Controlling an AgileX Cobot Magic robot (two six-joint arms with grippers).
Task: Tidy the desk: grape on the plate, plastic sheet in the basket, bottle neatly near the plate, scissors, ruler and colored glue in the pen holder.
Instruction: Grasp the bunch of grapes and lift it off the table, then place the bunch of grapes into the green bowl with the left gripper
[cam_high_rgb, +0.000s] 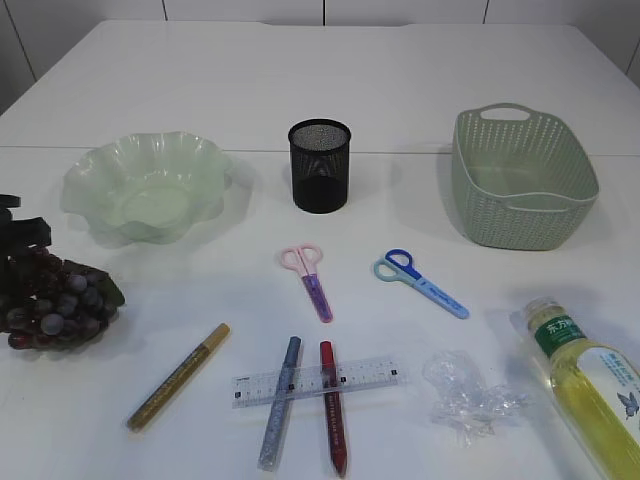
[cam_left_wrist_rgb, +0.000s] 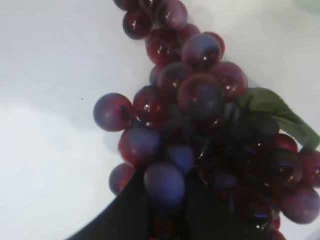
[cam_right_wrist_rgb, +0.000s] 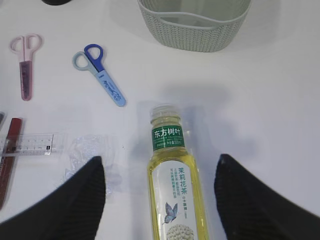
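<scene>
1. On and over the white table (cam_high_rgb: 420, 70) there were two pairs of scissors, three glue pens, one ruler, one bottle, one plastic sheet, one grape bunch, one plate, one pen holder and one basket.
2. The pink scissors (cam_high_rgb: 310, 275) and the blue scissors (cam_high_rgb: 420, 282) lay near the middle, well apart from each other, both with handles toward the far side and blades toward the near edge.
3. The clear ruler (cam_high_rgb: 316, 382) lay crosswise over the blue glue pen (cam_high_rgb: 280, 415) and the red glue pen (cam_high_rgb: 332, 420), whose long axes ran near to far; the gold glue pen (cam_high_rgb: 178, 376) lay apart to the left, on a slant.
4. The crumpled plastic sheet (cam_high_rgb: 465, 395) sat between the ruler and the bottle (cam_high_rgb: 590, 385).
5. The bottle lay on its side at the near right, cap pointing toward the basket (cam_high_rgb: 520, 180).
6. The black mesh pen holder (cam_high_rgb: 320, 165) stood upright between the green wavy plate (cam_high_rgb: 145, 188) and the basket.
7. The grape bunch (cam_high_rgb: 60, 300) was held over the table at the left edge, near the plate.
8. The left gripper (cam_left_wrist_rgb: 167, 220) had its dark fingers closed on the grapes of the bunch.
9. The right gripper (cam_right_wrist_rgb: 160, 195) hung wide open, one finger on each side of the bottle, gripping nothing.
</scene>
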